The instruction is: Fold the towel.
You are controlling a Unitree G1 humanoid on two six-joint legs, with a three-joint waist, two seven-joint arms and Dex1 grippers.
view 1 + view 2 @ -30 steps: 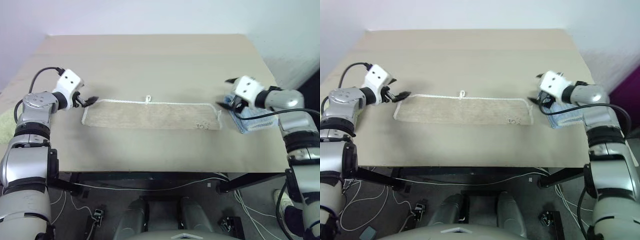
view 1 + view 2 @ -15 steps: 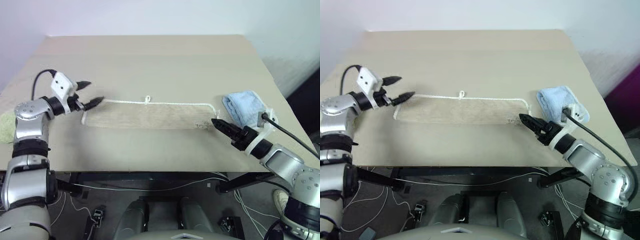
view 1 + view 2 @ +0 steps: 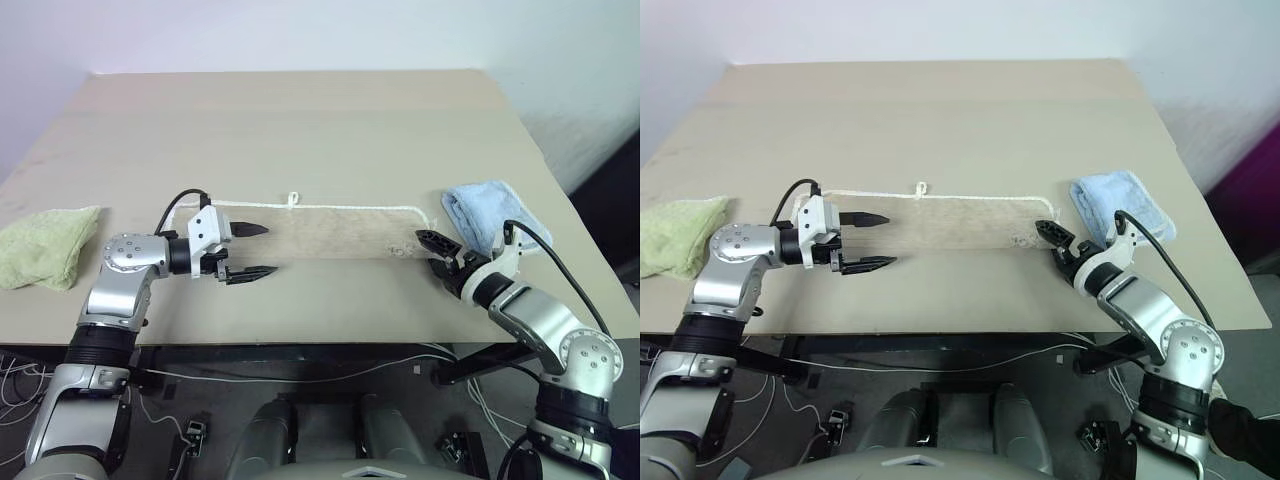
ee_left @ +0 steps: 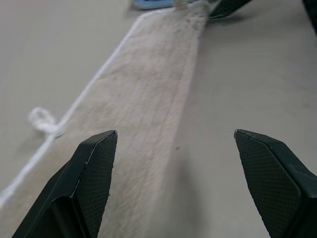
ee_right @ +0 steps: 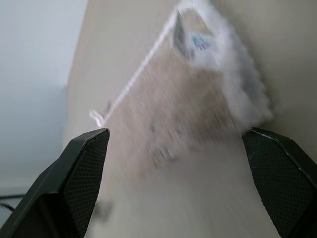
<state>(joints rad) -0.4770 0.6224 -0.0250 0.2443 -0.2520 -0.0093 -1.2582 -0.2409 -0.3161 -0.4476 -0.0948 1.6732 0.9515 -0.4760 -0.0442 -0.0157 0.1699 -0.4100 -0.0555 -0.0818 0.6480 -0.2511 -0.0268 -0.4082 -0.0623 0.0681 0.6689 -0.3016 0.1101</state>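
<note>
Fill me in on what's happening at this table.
A two-armed robot is set to fold the beige towel lying flat along the table. Its left gripper is over the towel's near edge and its right gripper is at the towel's right end, both open, gripping nothing yet. A green cloth and a blue cloth lie aside.

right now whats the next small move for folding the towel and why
Probably ease the right gripper in and close on the towel's right end. The left gripper and right gripper are open, only the right one at a short end of the flat strip, both holding nothing.
</note>
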